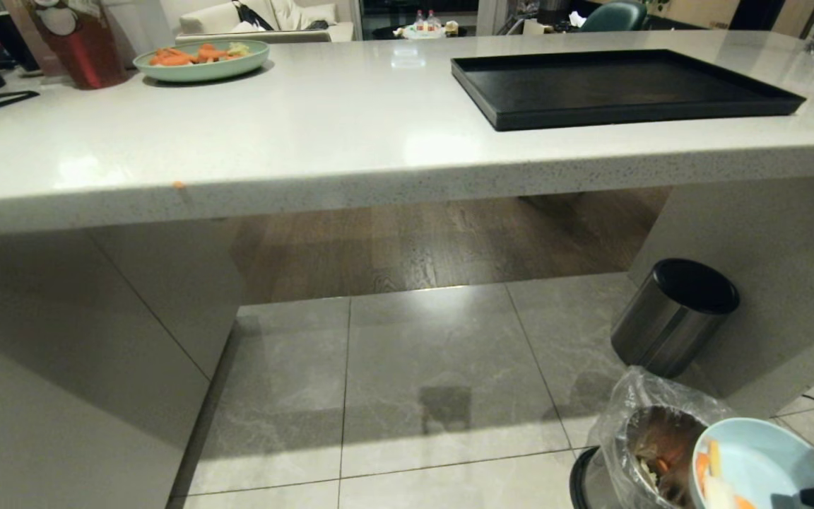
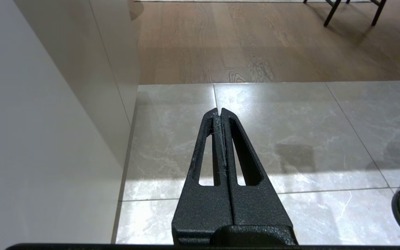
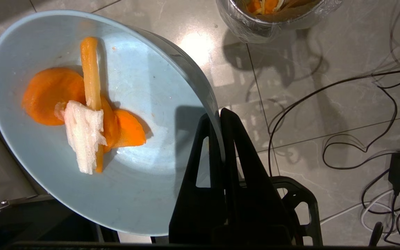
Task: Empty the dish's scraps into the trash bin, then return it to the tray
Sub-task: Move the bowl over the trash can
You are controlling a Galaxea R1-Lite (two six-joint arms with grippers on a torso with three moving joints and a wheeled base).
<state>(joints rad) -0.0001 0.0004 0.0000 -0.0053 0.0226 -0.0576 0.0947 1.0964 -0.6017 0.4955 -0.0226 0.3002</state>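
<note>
step: emptying in hand | right end effector (image 3: 221, 114) was seen clamped on the rim of the dish (image 3: 144, 86), held tilted just beside the trash bin (image 1: 651, 442) | scraps (image 3: 85, 121) were still in the dish | tray (image 1: 619, 85) lay on the table (image 1: 308, 134) | left end effector (image 2: 219, 113) was parked, fingers together, holding nothing | next: steeper tilt over the bin judged needed

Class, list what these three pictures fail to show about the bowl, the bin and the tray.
- Trash bin: base cut off by the head view's lower edge; right wrist view crops it too.
- Dish: near rim cut off in the head view; the right claw hides part of its rim.
- Tray: absent from both wrist views.
</note>
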